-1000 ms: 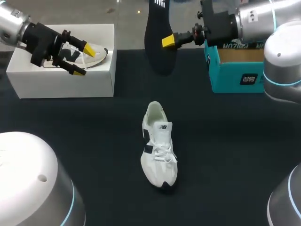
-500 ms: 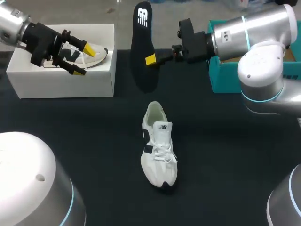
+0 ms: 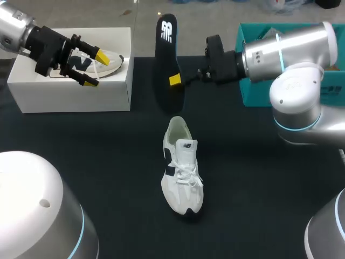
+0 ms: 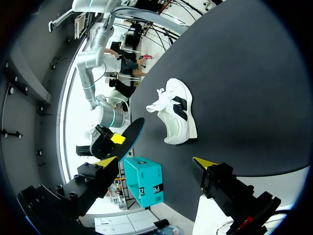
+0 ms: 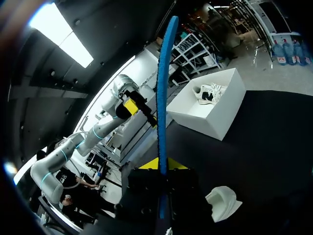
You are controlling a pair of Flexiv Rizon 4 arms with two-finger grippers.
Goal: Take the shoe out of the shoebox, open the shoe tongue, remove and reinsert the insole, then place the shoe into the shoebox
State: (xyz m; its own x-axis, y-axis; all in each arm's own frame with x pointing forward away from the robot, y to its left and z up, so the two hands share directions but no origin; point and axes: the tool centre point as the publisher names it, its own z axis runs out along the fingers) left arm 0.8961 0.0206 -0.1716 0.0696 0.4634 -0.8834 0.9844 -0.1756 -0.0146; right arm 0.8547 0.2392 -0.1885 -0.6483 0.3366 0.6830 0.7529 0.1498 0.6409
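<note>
Now clamps the insole (image 3: 167, 59) upright in the right gripper (image 3: 175, 80), in the air just behind the heel of the shoe (image 3: 182, 167) lying mid-table (image 3: 259, 178), and holds the left gripper (image 3: 97, 69), fingers apart, over the white box (image 3: 75, 97).

Your right gripper (image 3: 174, 80) swung the insole (image 3: 167, 51) left and lower, closer to the shoe (image 3: 182, 167).
</note>
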